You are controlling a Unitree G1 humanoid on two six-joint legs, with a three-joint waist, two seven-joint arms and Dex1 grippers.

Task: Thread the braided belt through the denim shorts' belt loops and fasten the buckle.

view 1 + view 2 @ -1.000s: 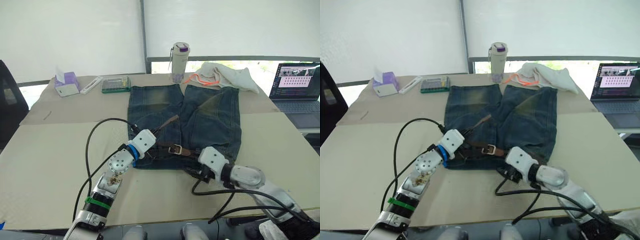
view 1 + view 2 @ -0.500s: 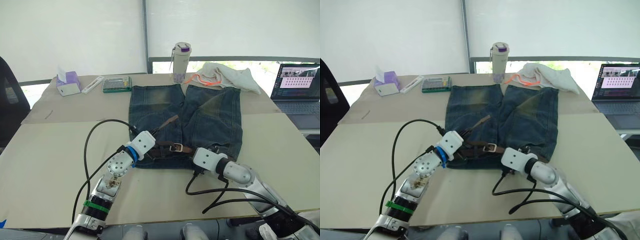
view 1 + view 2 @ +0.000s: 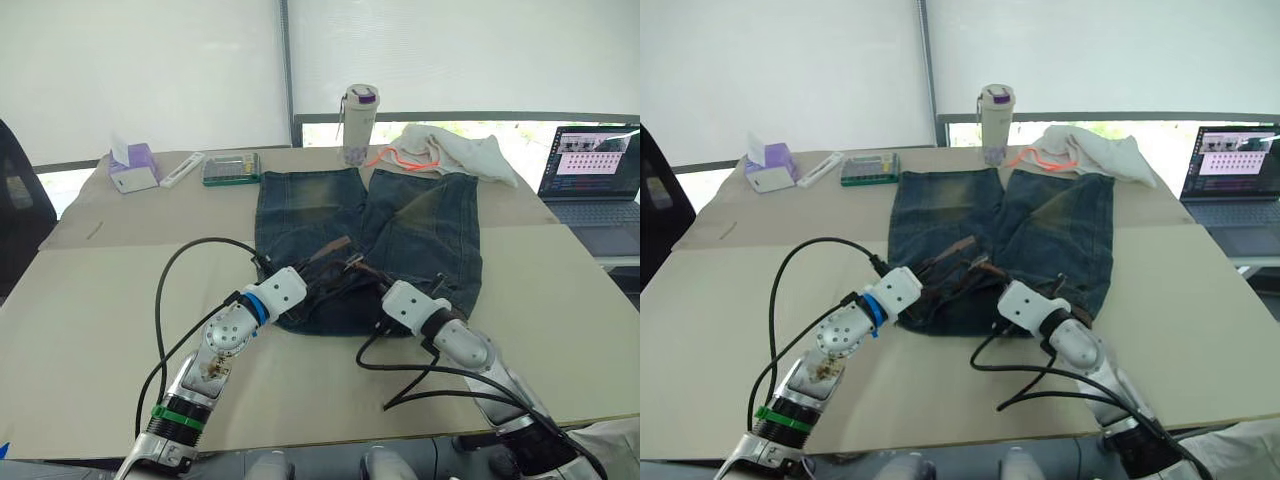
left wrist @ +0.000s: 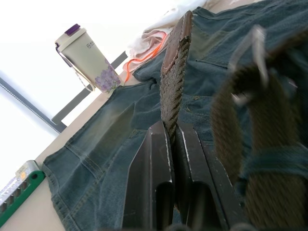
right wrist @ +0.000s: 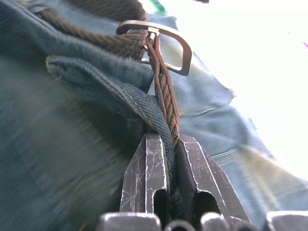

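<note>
1. While my left claw (image 4: pixel 169 144) pinches the dark brown braided belt's (image 4: pixel 174 72) free tip, my right claw (image 5: pixel 166 159) clamps the strap below the small silver rectangular buckle (image 5: pixel 166 41).
2. Since a second ago, I've lifted the buckle end together with the faded blue denim shorts' (image 3: pixel 420 225) near waistband; fastening comes next.

Daylight floods through white blinds (image 3: pixel 150 70) behind the table (image 3: pixel 90 300), leaving the scene bright and evenly lit, with soft shadows. In both wrist views the background burns out to white glare; denim shorts (image 5: pixel 57 144) near the right pincer smear with blur.
</note>
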